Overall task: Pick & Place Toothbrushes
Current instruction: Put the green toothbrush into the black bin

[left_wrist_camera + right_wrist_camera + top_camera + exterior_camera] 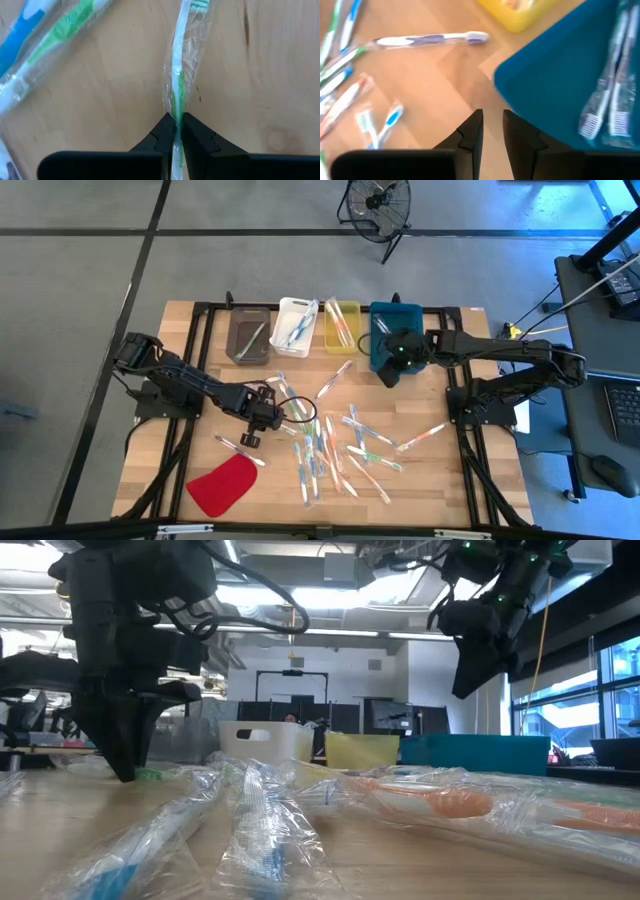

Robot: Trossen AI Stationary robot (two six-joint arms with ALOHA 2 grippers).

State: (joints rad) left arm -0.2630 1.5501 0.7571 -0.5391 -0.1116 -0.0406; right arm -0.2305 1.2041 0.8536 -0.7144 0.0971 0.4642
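— Seen from above, where does the sorting stand?
— Most toothbrushes [350, 445] lie loose on the wooden table [450, 480] in a spread near its middle and front, beside the flat red piece [222, 485]. Along the far edge sit four bins: a brown bin [248, 337], a white bin [296, 325], a yellow bin [342, 325] and a teal bin [384, 330], each with at least one brush in it. The left gripper [252, 430] is down at the left edge of the pile; the right gripper [398, 360] hangs by the teal bin

— And at table height?
— Wrapped brushes fill the foreground. The left arm's fingers reach the table by a bit of green; the right arm is raised well clear

— What does the left wrist show?
— Its fingertips [165, 135] are pressed onto a green toothbrush [177, 95] in clear wrap, which lies flat on the wood. So I judge the step to be the grasp itself, not yet a lift

— The right wrist?
— Fingers spread slightly, holding nothing, above bare wood beside the teal bin's rim; two wrapped brushes rest inside

— What next?
— Probably a straight lift, watching the slippery wrap, then a carry to a bin. I can't tell which bin takes green
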